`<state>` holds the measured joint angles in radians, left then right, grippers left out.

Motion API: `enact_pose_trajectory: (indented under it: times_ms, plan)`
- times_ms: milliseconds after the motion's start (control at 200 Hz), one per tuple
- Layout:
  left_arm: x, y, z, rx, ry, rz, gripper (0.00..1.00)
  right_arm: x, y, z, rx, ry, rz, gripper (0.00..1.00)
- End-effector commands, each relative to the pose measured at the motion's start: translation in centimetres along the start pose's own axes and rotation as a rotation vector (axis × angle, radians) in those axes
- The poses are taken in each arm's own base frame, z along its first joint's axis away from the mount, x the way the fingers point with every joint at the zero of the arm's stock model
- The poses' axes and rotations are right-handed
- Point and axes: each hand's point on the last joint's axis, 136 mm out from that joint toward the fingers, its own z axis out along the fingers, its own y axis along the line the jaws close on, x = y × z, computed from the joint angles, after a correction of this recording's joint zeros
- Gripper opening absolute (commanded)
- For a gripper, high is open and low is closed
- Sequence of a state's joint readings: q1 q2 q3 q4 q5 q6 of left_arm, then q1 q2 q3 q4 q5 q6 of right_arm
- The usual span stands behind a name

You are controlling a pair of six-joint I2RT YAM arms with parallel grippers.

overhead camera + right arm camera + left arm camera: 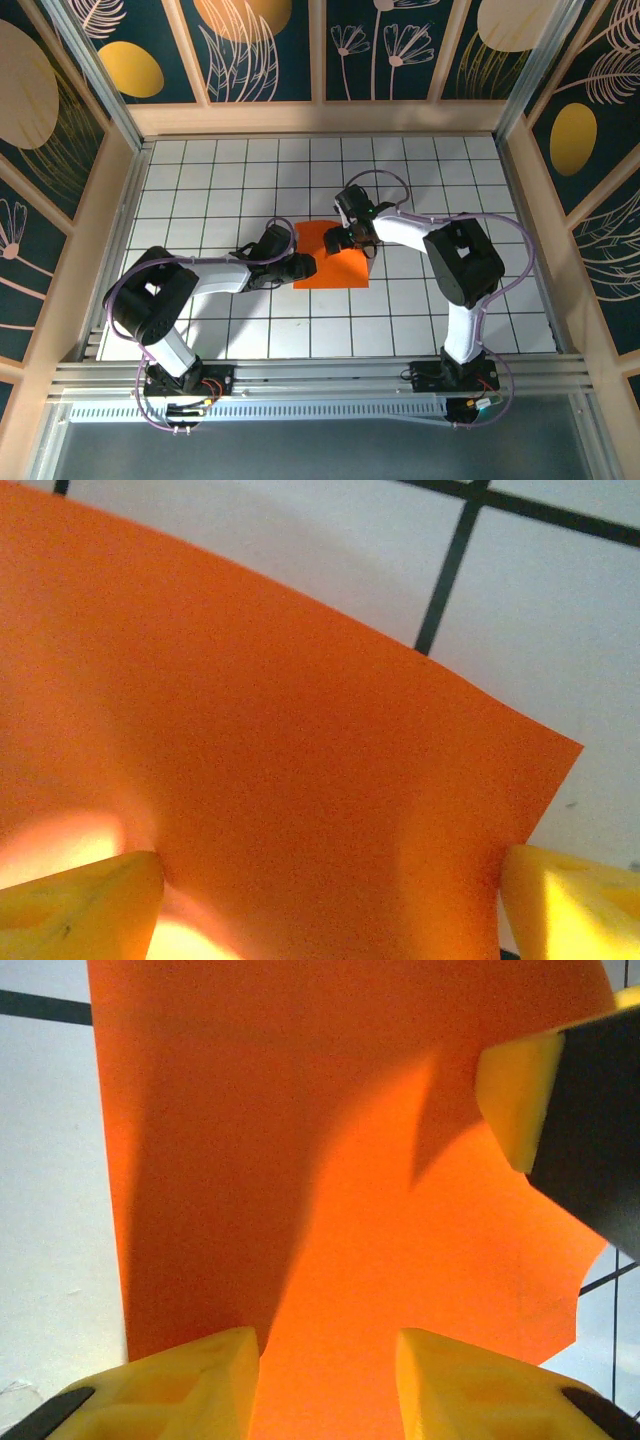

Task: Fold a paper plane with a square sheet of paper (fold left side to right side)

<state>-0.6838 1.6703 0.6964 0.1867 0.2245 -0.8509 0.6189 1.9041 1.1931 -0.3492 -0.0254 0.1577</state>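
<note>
The square sheet of paper [335, 268] is bright orange and lies on the white grid table [200, 180] near its middle. My left gripper [301, 266] rests at the sheet's left edge. In the left wrist view the left gripper [328, 1390] has its yellow fingers apart, with flat paper [330, 1160] showing between them. My right gripper [347, 238] hangs over the sheet's far part. Seen from the right wrist, the right gripper [330, 910] stands wide open astride the paper [280, 740], whose far edge bows in a curve. One right fingertip [515, 1095] shows at the upper right of the left wrist view.
Wooden side walls [525, 200] and a wooden back ledge [320, 118] enclose the table. The arm bases sit on a metal rail [320, 375] at the near edge. Bare grid tiles [200, 180] lie to the left, right and behind the sheet.
</note>
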Motion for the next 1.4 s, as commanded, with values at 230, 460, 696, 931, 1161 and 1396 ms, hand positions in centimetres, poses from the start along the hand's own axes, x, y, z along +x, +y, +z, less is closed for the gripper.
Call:
enact_pose_trajectory:
  times_ms: [230, 460, 696, 931, 1161, 1396]
  plan:
    - [1.2, 1.6, 0.6, -0.022, 0.032, -0.056, 0.41, -0.2, 2.0, -1.6, -0.058, 0.023, -0.016, 0.7]
    - [0.6, 0.4, 0.2, 0.03, 0.01, -0.053, 0.46, -0.1, 2.5, -1.8, -0.11, 0.031, -0.004, 0.48]
    - [-0.8, -1.0, -1.2, 0.101, -0.032, -0.039, 0.51, -0.6, 2.9, -3.1, -0.26, 0.022, 0.039, 0.32]
    - [-4.5, -0.7, -6.2, 0.212, -0.177, -0.054, 0.68, -2.1, 2.9, -7.1, -0.466, -0.054, 0.067, 0.3]
    - [-7.5, -2.5, -12.7, 0.449, -0.341, -0.006, 0.95, -3.8, 2.6, -12.8, -0.612, -0.171, 0.03, 0.29]
    - [-8.4, -7.1, -17.3, 0.638, -0.433, 0.183, 0.99, -4.8, 4.6, -20.2, -0.791, -0.306, -0.078, 0.28]
